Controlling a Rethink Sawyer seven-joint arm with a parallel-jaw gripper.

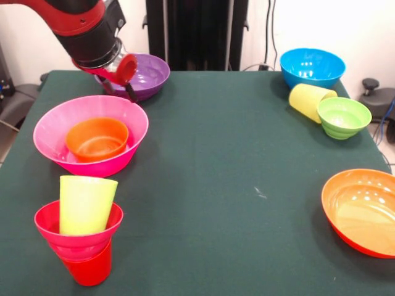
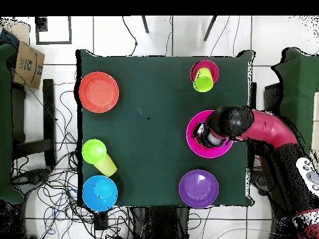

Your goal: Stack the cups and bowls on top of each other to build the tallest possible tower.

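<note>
Gripper point(image 1: 126, 79) hangs at the far left of the table in the front view, between the purple bowl point(image 1: 145, 74) and the far rim of the pink bowl point(image 1: 91, 134). Red piece and two dark tips show, spread apart; it is open, and nothing is visibly held. From overhead the arm's wrist covers most of the pink bowl, so the gripper itself is hidden there.

Tower point(image 1: 81, 237) so far stands at the near left: red cup point(image 1: 87, 269) upright, magenta bowl point(image 1: 79, 230) seated in its mouth, lime cup point(image 1: 86, 205) mouth up inside that, leaning a little. The lean suggests a loose seat.

Small orange bowl point(image 1: 97, 138) sits nested in the pink bowl, likely parked there as a second, wider stack.

Right side holds the loose stock: blue bowl point(image 1: 311, 66) at the far corner, yellow cup point(image 1: 308, 100) on its side touching the green bowl point(image 1: 343, 116), large orange bowl point(image 1: 363, 211) near the right edge, partly cut off.

Judgement: the arm's place over the pink and purple bowls fits a pick or drop at either one; which cannot be told. The tipped yellow cup will need righting or a side grasp.
</note>
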